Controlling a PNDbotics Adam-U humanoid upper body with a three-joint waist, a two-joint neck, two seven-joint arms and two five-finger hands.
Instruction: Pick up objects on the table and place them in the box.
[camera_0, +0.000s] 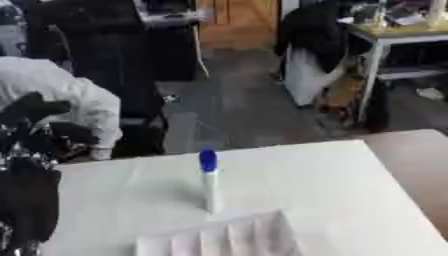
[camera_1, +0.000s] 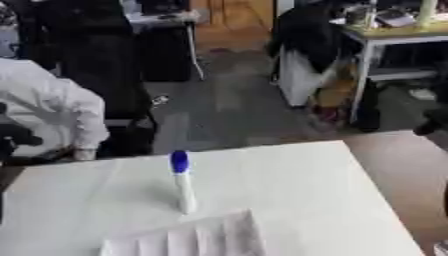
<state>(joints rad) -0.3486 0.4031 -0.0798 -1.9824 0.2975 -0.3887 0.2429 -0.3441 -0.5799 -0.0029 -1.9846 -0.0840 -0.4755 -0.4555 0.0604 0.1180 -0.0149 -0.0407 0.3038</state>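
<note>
The tube (camera_0: 210, 185) stands upright on the tabletop (camera_0: 332, 190), looks light and tippy: grip mid-body; left robot hand (camera_0: 26, 200) state unclear

1. I see a white table (camera_0: 332, 185), plain and without pattern.
2. On it stands a slim white marker (camera_0: 210, 187) with a bright blue cap (camera_0: 207, 161).
3. At my near edge lies a white box (camera_0: 223, 237), nearly the same shade as the table, with faint grey shadow lines across it.
4. My left arm (camera_0: 26, 195) shows at the left edge, black with small silvery glints.
5. Right of the white top runs a light brown wooden surface (camera_0: 416, 160).
6. The floor (camera_0: 241, 105) beyond is dark grey.
7. A person bending at the far left wears a white top (camera_0: 61, 95).
</note>
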